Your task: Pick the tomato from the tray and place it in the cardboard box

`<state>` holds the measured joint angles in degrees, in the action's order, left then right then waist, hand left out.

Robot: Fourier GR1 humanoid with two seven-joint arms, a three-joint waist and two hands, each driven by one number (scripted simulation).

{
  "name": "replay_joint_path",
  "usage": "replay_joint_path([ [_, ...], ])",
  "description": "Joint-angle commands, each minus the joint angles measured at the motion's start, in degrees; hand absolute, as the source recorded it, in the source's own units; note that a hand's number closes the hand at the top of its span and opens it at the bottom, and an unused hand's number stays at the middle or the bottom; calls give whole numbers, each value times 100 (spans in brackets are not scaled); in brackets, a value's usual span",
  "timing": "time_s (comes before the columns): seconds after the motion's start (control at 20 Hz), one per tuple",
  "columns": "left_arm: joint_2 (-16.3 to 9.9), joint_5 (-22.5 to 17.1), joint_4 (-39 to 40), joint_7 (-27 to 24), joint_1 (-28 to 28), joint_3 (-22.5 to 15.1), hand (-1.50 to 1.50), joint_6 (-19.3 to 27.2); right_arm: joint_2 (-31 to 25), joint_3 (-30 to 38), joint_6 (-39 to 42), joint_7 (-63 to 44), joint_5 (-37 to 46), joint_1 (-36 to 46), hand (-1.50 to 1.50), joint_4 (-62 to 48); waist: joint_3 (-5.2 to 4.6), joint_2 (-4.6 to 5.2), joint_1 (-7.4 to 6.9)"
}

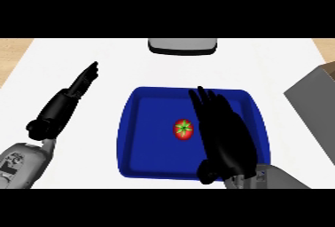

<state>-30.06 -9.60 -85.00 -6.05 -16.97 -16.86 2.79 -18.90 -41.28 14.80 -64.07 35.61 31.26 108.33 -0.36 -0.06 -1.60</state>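
Black and straight-fingered, the right hand (222,133) hovers just beside the tomato (184,129) in the blue tray (147,150), holding nothing, while the left hand (68,99) rests with fingers extended.

Spreading wide across the view: a white counter top (85,53), with light wood floor (13,53) showing at the far corners and a grey appliance (182,45) sitting at the far edge.
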Motion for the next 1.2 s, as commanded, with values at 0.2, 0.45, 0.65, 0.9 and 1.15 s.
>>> replay_joint_path([
  [0.2, -16, 38, -49, 62, 35, 108, 0, -20, 1646, -138, 800, -1764, 39, 877, -150, -1454, 16, -16, 21],
  [0.45, 11, 33, -248, -8, 395, 135, 0, -41, 1849, 157, 814, -1592, 95, 832, -150, -1926, 29, -26, 81],
  [0.65, 48, 101, 106, -235, 260, 206, 0, -129, 1876, -59, 873, -1751, 230, 999, -150, -2269, 22, -14, 112],
  [0.9, 139, 100, 1, 194, -8, 286, 0, -104, 1881, -277, 395, -1618, 489, 859, -150, -2506, 31, -9, 130],
  [1.15, 249, 384, -140, 123, 125, 210, 0, 70, 1882, -207, 437, -1511, 487, 840, -150, -2784, 34, -13, 135],
])
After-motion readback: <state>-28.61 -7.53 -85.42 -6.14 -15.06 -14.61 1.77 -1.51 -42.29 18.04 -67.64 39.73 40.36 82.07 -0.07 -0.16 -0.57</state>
